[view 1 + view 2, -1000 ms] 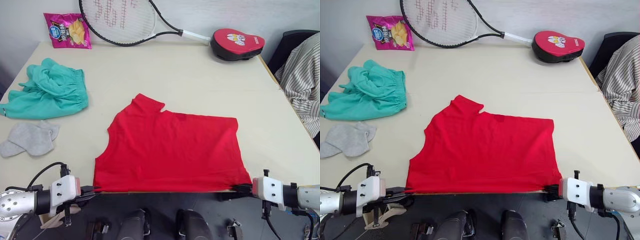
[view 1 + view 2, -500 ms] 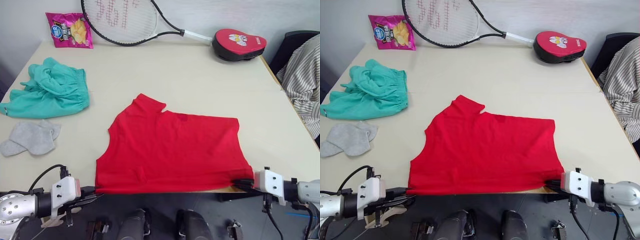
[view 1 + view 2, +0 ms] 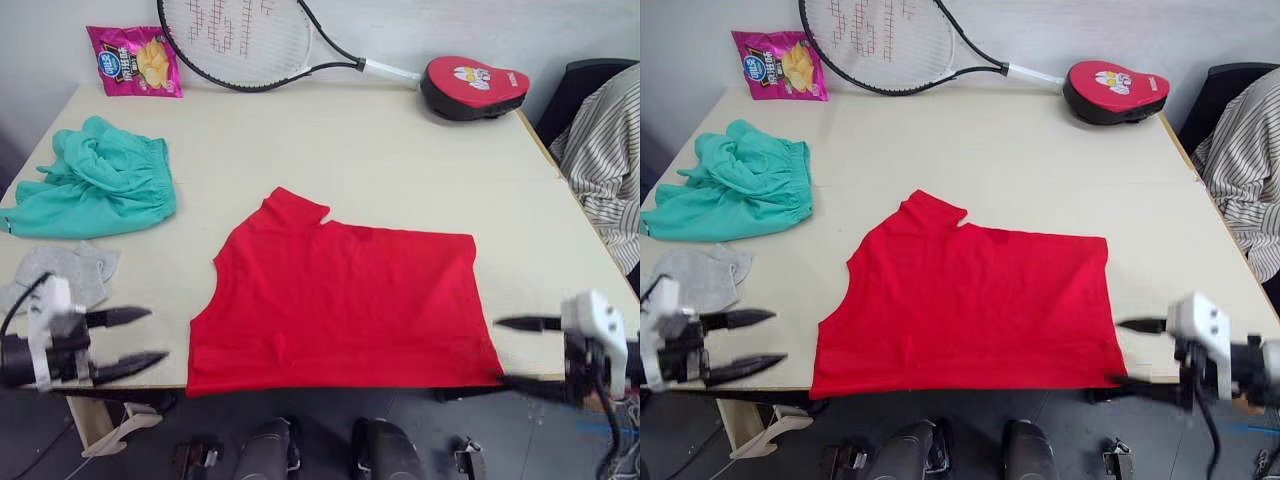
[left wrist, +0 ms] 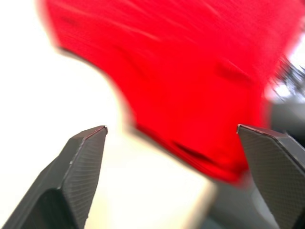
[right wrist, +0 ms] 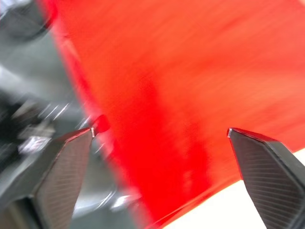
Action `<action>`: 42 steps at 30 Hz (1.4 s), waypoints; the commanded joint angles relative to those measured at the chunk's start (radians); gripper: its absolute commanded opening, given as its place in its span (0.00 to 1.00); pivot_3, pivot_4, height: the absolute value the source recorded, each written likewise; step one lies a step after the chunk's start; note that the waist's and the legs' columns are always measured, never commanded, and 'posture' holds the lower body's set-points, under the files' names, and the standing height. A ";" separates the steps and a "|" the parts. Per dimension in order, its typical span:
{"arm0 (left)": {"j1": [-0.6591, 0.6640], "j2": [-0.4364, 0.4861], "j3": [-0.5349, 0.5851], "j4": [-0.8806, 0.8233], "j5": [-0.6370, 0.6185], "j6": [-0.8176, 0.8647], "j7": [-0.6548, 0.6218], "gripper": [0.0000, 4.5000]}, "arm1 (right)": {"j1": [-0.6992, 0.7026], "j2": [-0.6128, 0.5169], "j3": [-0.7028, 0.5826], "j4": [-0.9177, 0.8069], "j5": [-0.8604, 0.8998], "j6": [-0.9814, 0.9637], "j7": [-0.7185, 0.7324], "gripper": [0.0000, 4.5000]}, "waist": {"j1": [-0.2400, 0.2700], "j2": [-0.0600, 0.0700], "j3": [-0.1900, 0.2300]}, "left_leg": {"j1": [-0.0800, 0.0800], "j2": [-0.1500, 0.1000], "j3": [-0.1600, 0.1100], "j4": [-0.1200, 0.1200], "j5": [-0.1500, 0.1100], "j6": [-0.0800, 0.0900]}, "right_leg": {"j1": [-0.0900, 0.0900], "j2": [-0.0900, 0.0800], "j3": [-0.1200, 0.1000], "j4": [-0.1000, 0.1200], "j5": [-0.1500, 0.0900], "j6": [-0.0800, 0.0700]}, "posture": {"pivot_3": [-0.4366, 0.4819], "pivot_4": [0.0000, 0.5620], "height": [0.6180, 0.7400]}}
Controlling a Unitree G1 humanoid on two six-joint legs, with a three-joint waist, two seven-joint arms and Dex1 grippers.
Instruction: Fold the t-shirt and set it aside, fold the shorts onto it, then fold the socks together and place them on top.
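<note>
The t-shirt [image 3: 340, 300] lies flat at the table's [image 3: 400, 150] front edge. Both grippers, left [image 3: 125, 342] and right [image 3: 515, 350], are spread apart, holding nothing.

both grippers, left [image 3: 128, 342] and right [image 3: 520, 352], hover with fingers spread.

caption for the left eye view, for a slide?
Both grippers, left and right, open beside the near corners of the red t-shirt spread on the table.
</note>
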 commanded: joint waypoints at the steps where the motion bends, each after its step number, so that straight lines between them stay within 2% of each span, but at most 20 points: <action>1: -0.182 0.014 -0.102 0.115 0.029 0.044 0.041 1.00 | -0.168 0.003 0.046 0.158 -0.021 0.024 -0.039 1.00 | 0.003 0.000 0.000 | -0.002 0.000 0.000 0.000 0.000 -0.001 | -0.004 0.000 0.000 0.000 0.002 0.003 | 0.48 0.27 1.00; 3: -0.304 0.004 -0.176 0.178 0.056 0.051 0.047 1.00 | -0.278 0.017 0.096 0.259 -0.059 0.015 -0.045 1.00 | 0.005 0.002 0.001 | -0.002 -0.001 0.001 0.000 0.002 -0.006 | -0.006 0.000 -0.001 0.000 0.003 0.005 | 0.48 0.27 1.00; 5: -0.549 -0.071 -0.325 0.303 0.138 0.048 0.085 1.00 | -0.487 0.056 0.203 0.462 -0.149 -0.009 -0.070 1.00 | 0.005 0.001 0.000 | -0.011 -0.002 0.002 0.001 0.003 -0.007 | -0.011 -0.001 -0.001 0.005 0.003 0.006 | 0.48 0.27 1.00; 6: -0.632 -0.100 -0.370 0.356 0.169 0.044 0.096 1.00 | -0.559 0.070 0.240 0.538 -0.183 -0.022 -0.071 1.00 | 0.006 0.001 0.001 | -0.009 -0.002 0.003 0.004 0.003 -0.006 | -0.011 0.000 -0.003 0.011 0.003 0.006 | 0.48 0.27 1.00; 8: -0.809 -0.184 -0.443 0.508 0.234 0.027 0.123 1.00 | -0.720 0.112 0.318 0.727 -0.262 -0.054 -0.057 1.00 | 0.002 0.001 0.001 | -0.021 -0.001 0.004 0.016 0.010 0.003 | -0.016 0.002 -0.008 0.020 0.004 0.008 | 0.48 0.27 1.00; 12: -1.081 -0.338 -0.557 0.853 0.391 -0.088 0.212 1.00 | -0.968 0.201 0.427 1.051 -0.384 -0.111 -0.041 1.00 | -0.005 0.000 0.002 | -0.020 -0.002 0.007 0.021 0.013 0.008 | -0.014 0.008 -0.014 0.022 0.007 0.013 | 0.48 0.27 1.00; 16: -1.255 -0.435 -0.580 1.159 0.492 -0.221 0.319 1.00 | -1.127 0.264 0.452 1.286 -0.468 -0.185 -0.093 1.00 | -0.017 -0.001 0.002 | -0.020 -0.001 0.007 0.023 0.014 0.010 | -0.014 0.007 -0.013 0.024 0.007 0.013 | 0.48 0.27 1.00; 22: -1.348 -0.486 -0.577 1.363 0.576 -0.327 0.406 1.00 | -1.227 0.308 0.445 1.447 -0.523 -0.241 -0.152 1.00 | -0.029 -0.001 0.003 | -0.020 -0.001 0.007 0.021 0.014 0.010 | -0.014 0.006 -0.016 0.024 0.007 0.013 | 0.48 0.27 1.00; 26: -1.358 -0.502 -0.572 1.395 0.600 -0.341 0.373 1.00 | -1.256 0.322 0.437 1.489 -0.557 -0.275 -0.212 1.00 | -0.028 -0.001 0.003 | -0.020 -0.001 0.007 0.024 0.014 0.010 | -0.014 0.006 -0.016 0.026 0.007 0.013 | 0.48 0.27 1.00; 33: -1.346 -0.526 -0.559 1.416 0.626 -0.324 0.342 1.00 | -1.280 0.356 0.413 1.524 -0.571 -0.252 -0.204 1.00 | -0.028 -0.001 0.003 | -0.020 -0.002 0.007 0.025 0.014 0.010 | -0.014 0.000 -0.017 0.026 0.007 0.013 | 0.48 0.27 1.00; 36: -1.344 -0.531 -0.547 1.417 0.629 -0.328 0.329 0.86 | -1.287 0.356 0.400 1.528 -0.574 -0.243 -0.186 0.86 | -0.026 -0.001 0.002 | -0.020 -0.002 0.006 0.025 0.014 0.010 | -0.013 0.000 -0.017 0.027 0.007 0.013 | 0.48 0.27 1.00; 42: -1.341 -0.530 -0.528 1.417 0.634 -0.355 0.328 0.43 | -1.292 0.339 0.391 1.527 -0.589 -0.226 -0.149 0.38 | -0.027 -0.001 0.003 | -0.020 -0.002 0.006 0.026 0.013 0.010 | -0.013 0.000 -0.017 0.027 0.007 0.013 | 0.48 0.27 1.00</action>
